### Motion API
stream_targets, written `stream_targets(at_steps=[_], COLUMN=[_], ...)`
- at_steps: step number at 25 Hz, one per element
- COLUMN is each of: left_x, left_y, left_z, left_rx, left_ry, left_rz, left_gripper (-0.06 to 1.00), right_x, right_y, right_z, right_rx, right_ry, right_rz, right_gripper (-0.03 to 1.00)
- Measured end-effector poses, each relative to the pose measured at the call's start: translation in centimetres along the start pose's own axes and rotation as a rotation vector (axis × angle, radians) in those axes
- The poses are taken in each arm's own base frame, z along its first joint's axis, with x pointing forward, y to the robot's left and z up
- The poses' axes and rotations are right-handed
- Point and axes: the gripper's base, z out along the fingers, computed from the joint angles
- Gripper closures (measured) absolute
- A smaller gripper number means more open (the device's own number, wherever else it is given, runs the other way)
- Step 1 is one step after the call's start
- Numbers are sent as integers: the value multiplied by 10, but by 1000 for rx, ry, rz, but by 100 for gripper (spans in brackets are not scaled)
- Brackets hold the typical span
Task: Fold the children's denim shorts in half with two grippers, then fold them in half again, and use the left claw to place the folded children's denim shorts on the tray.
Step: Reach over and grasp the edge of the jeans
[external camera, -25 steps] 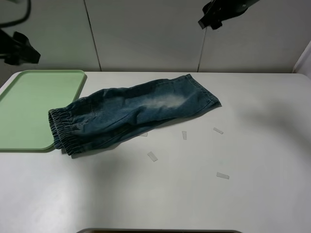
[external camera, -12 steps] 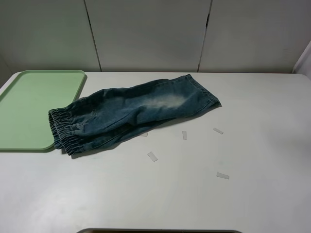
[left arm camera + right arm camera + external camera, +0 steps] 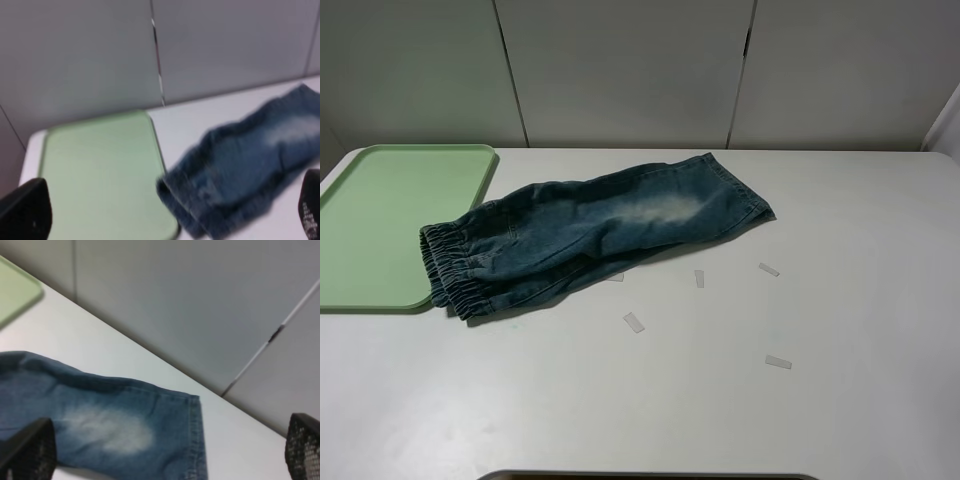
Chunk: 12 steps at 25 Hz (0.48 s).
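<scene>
Two-handed: hovered well clear of children's denim shorts (image 3: 590, 235), left gripper (image 3: 167, 207) and right gripper (image 3: 165, 447) spread wide, tray (image 3: 380, 220) touching waistband.

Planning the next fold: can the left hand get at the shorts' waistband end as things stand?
Probably yes: the left hand is open, raised above the table, and the shorts lie uncovered, waistband at the edge of the tray.

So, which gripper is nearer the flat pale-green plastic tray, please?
Left. The left gripper hovers near the tray; the right gripper is drawn back from the far end of the blue denim shorts.
</scene>
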Motion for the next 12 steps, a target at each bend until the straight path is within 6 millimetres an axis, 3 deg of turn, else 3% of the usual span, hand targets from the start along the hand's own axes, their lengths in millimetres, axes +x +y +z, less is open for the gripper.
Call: stream_targets(at_steps=[5, 12], left_x=[30, 77], left_y=[-1, -11], left_z=[-25, -4], left_rx=[71, 160], left_ry=[118, 249], left_rz=[-25, -27], left_gripper=[-5, -4], right_x=[0, 7], right_y=[7, 12], right_z=[-15, -19], right_rx=[-30, -41], right_ry=[-6, 70], right_rz=[16, 21], right_gripper=[27, 27])
